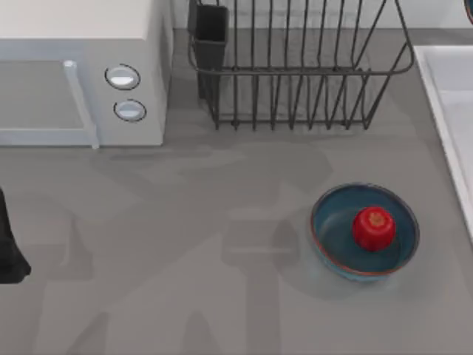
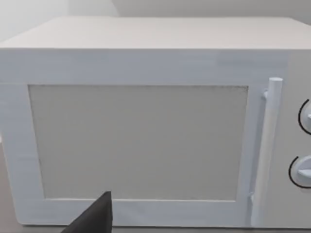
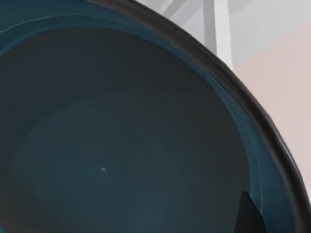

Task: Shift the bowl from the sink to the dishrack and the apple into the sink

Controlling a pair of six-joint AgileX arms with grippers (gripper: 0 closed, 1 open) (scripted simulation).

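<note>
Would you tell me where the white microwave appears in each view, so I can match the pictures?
Top view: microwave at the upper left.
Left wrist view: its door and front, close up.
Right wrist view: a blue bowl's inside, close up.
Shared landmark: the door handle, with the knobs beside it.

Grey matte worktop (image 1: 185, 244), soft overlapping shadows across it. White microwave (image 1: 81, 74) at rear left: two round knobs (image 1: 123, 77), vertical bar handle (image 1: 81, 103), door shut. Pale wall behind.
</note>
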